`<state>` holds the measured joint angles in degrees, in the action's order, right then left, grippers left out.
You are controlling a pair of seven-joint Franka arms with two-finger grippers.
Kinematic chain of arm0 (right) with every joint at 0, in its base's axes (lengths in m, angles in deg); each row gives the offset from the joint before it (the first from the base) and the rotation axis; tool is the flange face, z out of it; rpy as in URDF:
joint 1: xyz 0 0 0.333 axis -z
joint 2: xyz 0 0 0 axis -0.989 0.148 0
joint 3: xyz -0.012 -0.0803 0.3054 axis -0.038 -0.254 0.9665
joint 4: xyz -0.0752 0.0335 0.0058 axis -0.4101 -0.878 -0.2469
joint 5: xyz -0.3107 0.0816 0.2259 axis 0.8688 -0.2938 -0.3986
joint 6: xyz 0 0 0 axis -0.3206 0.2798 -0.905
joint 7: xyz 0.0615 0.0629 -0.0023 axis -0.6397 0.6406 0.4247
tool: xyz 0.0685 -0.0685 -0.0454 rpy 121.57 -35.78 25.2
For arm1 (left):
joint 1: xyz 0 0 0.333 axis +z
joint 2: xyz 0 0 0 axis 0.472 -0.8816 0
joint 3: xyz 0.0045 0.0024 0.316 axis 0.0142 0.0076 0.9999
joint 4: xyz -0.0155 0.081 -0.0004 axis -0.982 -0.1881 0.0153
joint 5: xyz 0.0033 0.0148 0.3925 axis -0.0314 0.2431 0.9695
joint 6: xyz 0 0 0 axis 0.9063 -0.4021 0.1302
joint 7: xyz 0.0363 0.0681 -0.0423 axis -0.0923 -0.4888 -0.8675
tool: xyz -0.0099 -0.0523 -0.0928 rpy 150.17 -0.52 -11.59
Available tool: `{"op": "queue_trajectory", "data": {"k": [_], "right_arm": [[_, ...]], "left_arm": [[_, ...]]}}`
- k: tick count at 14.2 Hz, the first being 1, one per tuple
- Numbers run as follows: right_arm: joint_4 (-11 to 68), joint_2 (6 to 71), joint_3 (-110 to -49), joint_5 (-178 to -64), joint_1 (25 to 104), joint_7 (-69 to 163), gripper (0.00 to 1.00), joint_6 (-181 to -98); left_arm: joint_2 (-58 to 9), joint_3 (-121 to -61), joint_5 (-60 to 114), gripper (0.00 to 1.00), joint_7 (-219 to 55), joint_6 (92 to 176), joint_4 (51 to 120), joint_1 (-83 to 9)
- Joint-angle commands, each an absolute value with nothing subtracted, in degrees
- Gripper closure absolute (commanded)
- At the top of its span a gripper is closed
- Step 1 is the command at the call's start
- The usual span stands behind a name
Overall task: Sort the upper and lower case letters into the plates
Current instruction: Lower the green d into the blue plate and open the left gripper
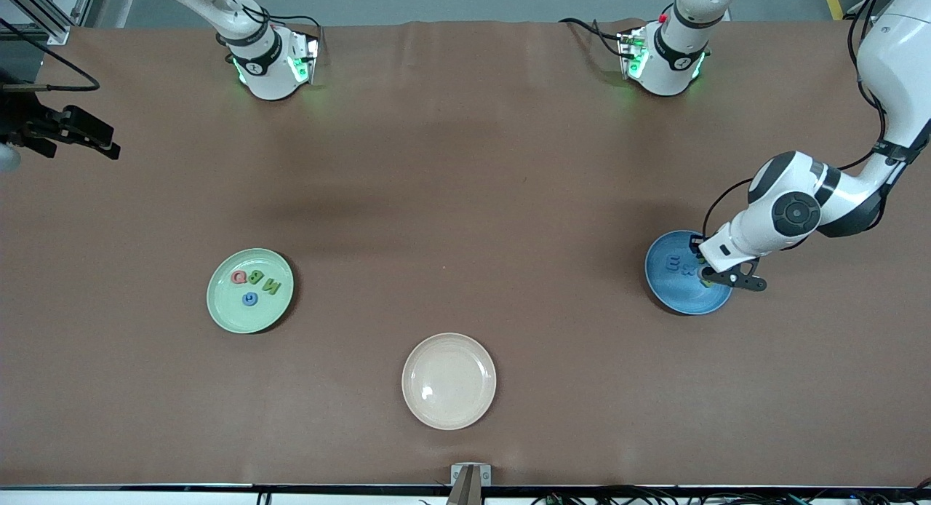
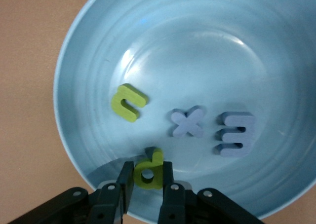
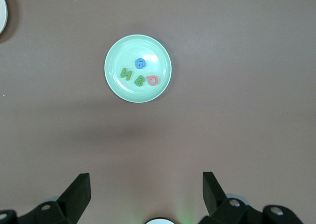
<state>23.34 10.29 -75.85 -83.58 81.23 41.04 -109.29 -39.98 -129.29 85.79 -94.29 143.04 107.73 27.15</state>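
We are reading N, B, Q, G in the green plate. The left gripper is grasping a green "d" between its fingers over the blue plate. The right gripper is waiting with fingers released.

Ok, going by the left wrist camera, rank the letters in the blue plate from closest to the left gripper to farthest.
The left gripper is over the blue plate's rim.
1. Green d, pinched between the fingers.
2. Purple x and green n, both mid-plate; too close to call.
3. Purple m, lying beside the x, on the side away from the n.
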Motion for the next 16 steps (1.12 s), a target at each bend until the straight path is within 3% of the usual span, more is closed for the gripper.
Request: {"op": "queue_trajectory", "data": {"k": [1,3,7,11,16], "right_arm": [[24.76,8.91,-76.02,-84.25,80.70,41.11,0.00,-111.05],[24.76,8.91,-75.93,-84.43,80.70,41.20,0.00,-111.31],[24.76,8.82,-76.02,-85.47,80.70,41.20,0.00,-111.14],[24.76,8.91,-76.11,-85.92,80.70,41.28,0.00,-110.96],[24.93,8.82,-76.11,-85.13,80.70,41.72,0.00,-110.96]], "left_arm": [[-40.74,-129.11,86.65,0.55,-95.12,143.35,106.88,25.54],[-40.39,-129.11,86.12,0.00,-95.12,143.09,106.79,25.44],[-38.02,-132.69,83.33,0.00,-94.86,137.49,105.04,25.80],[-38.01,-139.64,77.33,0.00,-93.98,122.81,95.30,25.89],[-35.22,-143.96,70.86,0.00,-93.72,114.44,86.15,25.45]]}}
